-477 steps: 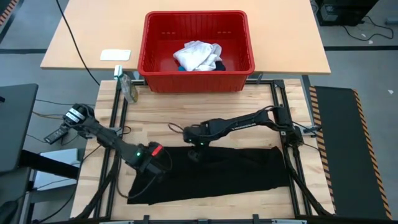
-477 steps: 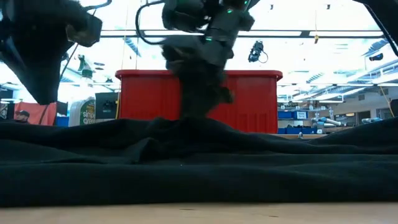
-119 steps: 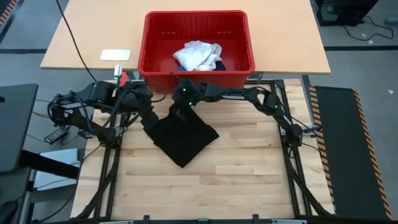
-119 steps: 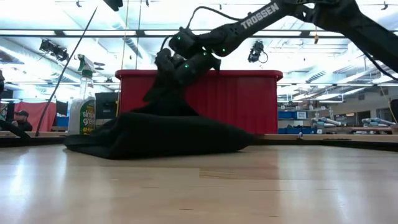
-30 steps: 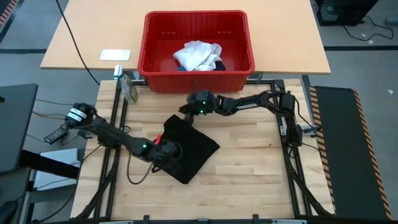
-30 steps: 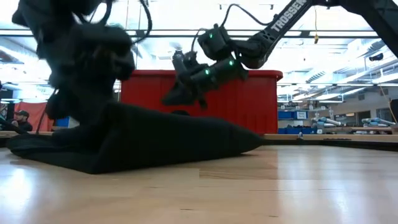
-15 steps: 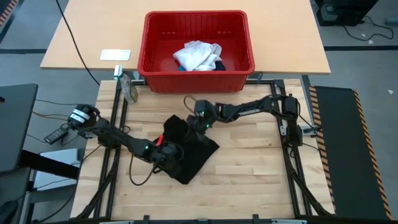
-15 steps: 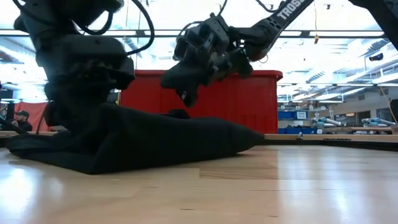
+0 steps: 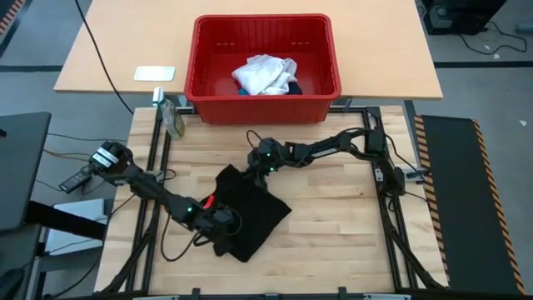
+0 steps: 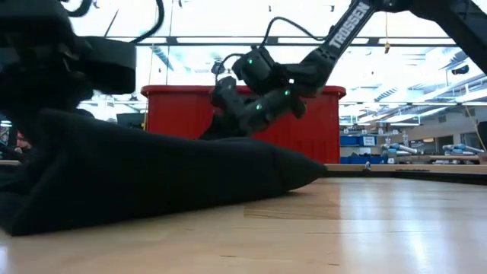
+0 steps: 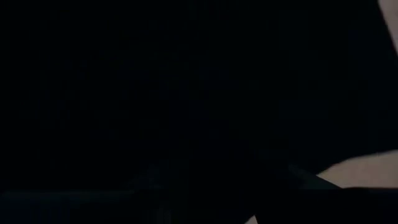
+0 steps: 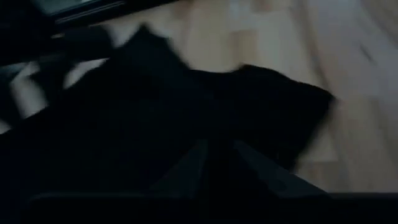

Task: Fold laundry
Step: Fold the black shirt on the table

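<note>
The black shirt (image 9: pixel 246 208) lies as a compact folded bundle near the table's middle, toward the left edge. My left gripper (image 9: pixel 218 218) sits at the bundle's near-left corner; its wrist view shows only dark cloth, and the gripper is clamped on it. My right gripper (image 9: pixel 261 164) is at the far corner, state unclear. The white garment (image 9: pixel 265 73) and blue piece remain unfolded in the red basket (image 9: pixel 200 83) beyond the far edge. A spray bottle (image 9: pixel 172 119) stands at the far-left corner, obstructing nothing.
</note>
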Robot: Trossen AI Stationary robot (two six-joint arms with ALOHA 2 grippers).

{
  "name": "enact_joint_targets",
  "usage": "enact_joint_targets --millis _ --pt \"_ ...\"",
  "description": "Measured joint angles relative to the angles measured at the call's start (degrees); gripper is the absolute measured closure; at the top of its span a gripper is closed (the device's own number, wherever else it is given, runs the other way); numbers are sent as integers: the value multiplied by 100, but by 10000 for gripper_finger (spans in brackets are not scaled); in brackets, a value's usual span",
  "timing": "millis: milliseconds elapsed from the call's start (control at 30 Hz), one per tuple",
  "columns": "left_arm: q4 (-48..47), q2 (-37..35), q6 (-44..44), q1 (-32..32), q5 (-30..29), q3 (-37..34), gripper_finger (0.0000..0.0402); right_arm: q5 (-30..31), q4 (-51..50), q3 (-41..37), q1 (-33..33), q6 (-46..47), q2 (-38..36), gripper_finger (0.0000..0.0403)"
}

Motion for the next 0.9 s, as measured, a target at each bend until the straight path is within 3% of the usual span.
enact_joint_targets --millis 133,233,433,500,633,733,900 --pt "9 0 25 -292 5 1 258 568 104 -4 -101 291 -40 327" --pt "-60 0 10 -438 9 2 258 420 180 -4 -142 302 -361 333" --pt "-130 -2 -163 -350 12 2 258 -1906 158 15 30 580 -835 342" --pt "-132 -2 -134 -323 13 2 258 -2280 -8 6 234 547 -800 343" --pt "-76 -2 567 -318 15 2 258 -2231 22 4 682 22 -523 343" --pt "-43 -2 1038 -318 13 4 258 -1883 76 4 906 -95 -239 343" --pt "-31 -2 1086 -318 44 4 258 -1149 248 22 998 -106 125 343"
